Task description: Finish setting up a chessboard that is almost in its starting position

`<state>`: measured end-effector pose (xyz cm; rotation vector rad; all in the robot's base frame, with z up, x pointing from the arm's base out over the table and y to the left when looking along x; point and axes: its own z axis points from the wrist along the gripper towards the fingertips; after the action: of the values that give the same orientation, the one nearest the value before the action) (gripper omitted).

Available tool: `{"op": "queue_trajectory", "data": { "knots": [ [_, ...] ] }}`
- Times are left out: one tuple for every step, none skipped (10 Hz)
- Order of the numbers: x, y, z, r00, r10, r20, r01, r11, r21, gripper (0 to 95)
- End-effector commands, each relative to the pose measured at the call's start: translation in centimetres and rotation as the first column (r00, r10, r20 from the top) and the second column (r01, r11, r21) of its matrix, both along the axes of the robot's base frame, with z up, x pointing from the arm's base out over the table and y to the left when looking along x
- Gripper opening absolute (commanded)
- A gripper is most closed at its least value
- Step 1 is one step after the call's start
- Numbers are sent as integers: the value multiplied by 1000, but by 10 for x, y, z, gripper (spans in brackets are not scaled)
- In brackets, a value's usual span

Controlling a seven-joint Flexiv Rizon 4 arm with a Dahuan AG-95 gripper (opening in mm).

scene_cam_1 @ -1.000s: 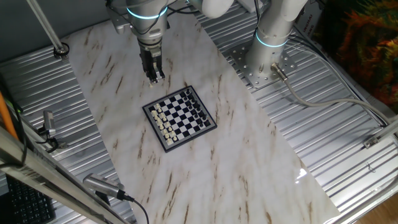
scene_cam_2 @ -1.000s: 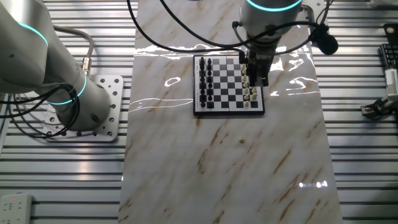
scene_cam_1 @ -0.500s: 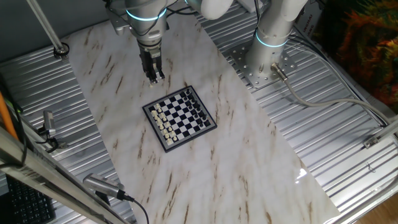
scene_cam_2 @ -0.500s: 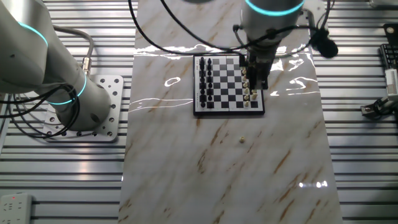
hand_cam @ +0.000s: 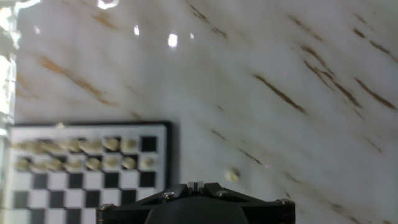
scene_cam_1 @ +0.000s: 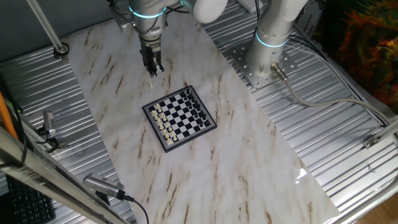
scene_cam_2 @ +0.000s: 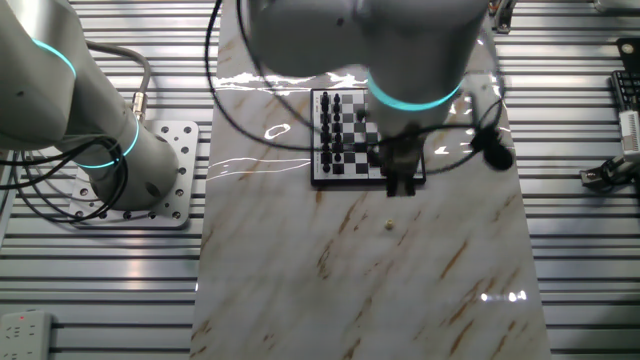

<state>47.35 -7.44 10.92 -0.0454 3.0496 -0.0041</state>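
**Q:** What changed across the marble worktop (scene_cam_1: 249,155) in the last second?

**A:** Your arm (scene_cam_2: 400,50) swung off the cream-piece side of the chessboard (scene_cam_1: 180,118). In the other fixed view it now covered the board's near right corner, where a second ago it stood over the cream ranks. The chessboard itself had not shifted. It lay mid-worktop, with black pieces along one edge and cream pieces along the opposite edge.

**Q:** And the end effector (scene_cam_1: 152,70)?

**A:** It hung above bare marble just outside the black frame. Its fingers were together.

**Q:** What did that mean for the task?

**A:** A loose cream piece (scene_cam_2: 389,224) lay on the worktop near the board and touched nothing. The hand view had it almost under the fingers. The move was probably an approach to pick it up. Blur hid which square was vacant.
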Motion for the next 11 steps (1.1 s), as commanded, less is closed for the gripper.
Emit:
{"op": "queue_trajectory", "data": {
  "knots": [
    [-4,-9,-10,1000,13,0,-13,1000,0,0],
    [-3,-11,-18,1000,14,4,-14,1000,1,0],
    [-2,-11,-21,1000,15,6,-15,1000,0,0],
    [0,-12,-33,1000,18,10,-18,1000,0,0],
    [1,-13,-37,1000,21,10,-21,1000,-1,0],
    [3,-14,-39,1000,25,8,-25,1000,-3,0],
    [6,-18,-41,999,32,6,-32,999,-4,0],
    [9,-23,-40,999,37,3,-37,999,-4,0],
    [11,-30,-35,999,42,2,-42,999,-2,0],
    [11,-33,-33,999,44,3,-44,999,1,0],
    [10,-35,-33,999,43,3,-43,999,-2,0]
  ]
}}
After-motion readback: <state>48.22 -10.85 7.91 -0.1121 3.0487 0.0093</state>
